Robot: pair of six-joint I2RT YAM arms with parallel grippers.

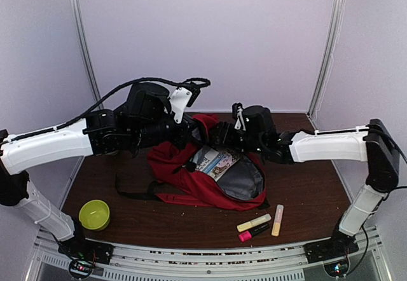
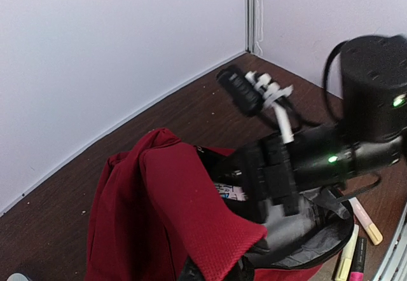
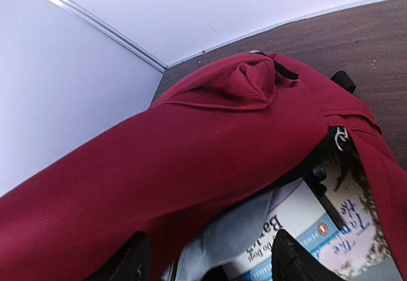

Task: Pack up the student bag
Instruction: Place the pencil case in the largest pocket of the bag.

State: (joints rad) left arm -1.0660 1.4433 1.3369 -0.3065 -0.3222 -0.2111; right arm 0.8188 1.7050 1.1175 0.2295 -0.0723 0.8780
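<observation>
Step in hand: by my judgement, seating the book (image 3: 289,227) in the main compartment; it lies inside, free of any grip.
Left fingers (image 2: 191,271): clenched on the red top flap of the student bag (image 1: 184,182), lifting it at the bag's far-left side so the mouth gapes.
Right fingers (image 3: 287,263): released, spread wide just above the book, with nothing between them.
Doing it well: hold the flap high. Draw the right hand straight back out of the mouth, clear of the black strap and zip edge. Check that the book lies flat on the grey lining rather than propped on the rim.
Student bag: mid-desk (image 1: 305,192), lying down, mouth open toward the right, grey lining showing.
In the bag: one book with a pale blue and white cover, partly under the flap; nothing else can be made out.
Not yet packed: three highlighters (image 1: 254,222) lie on the desk just near-right of the bag.
Green cup (image 1: 94,215): near left, well apart from the bag; nothing visible in it.
</observation>
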